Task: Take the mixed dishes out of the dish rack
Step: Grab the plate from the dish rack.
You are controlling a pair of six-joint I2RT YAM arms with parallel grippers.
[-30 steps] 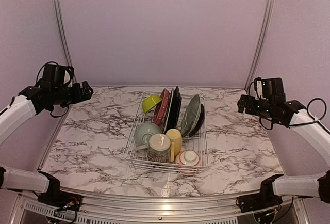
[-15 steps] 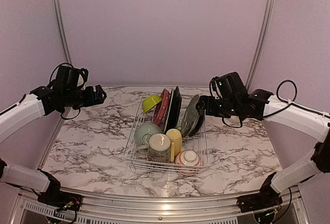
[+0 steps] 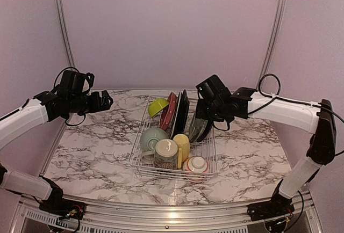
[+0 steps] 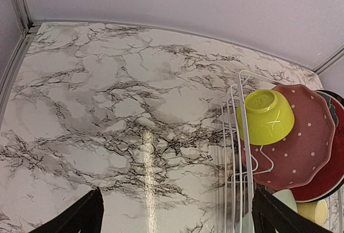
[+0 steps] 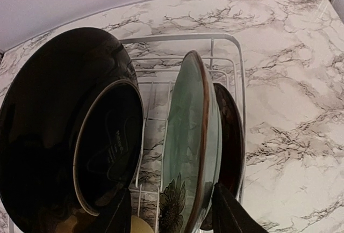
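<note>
Marble-patterned worktop carries the dish rack at its middle, with the mixed dishes inside. One faint stamp shows on the dark plate with a pale rim — too small to read. Left end effector hangs open beside the rack; only its finger ends show. Right end effector — fingers half open and closing — stands on either side of the grey-green plate, whose lower part is cut off.

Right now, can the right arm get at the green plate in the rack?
Probably yes. The right gripper is closing, half open, just above the green plate, whose upright rim sits roughly between its fingers. Nothing covers it, though a dark plate stands close beside.
</note>
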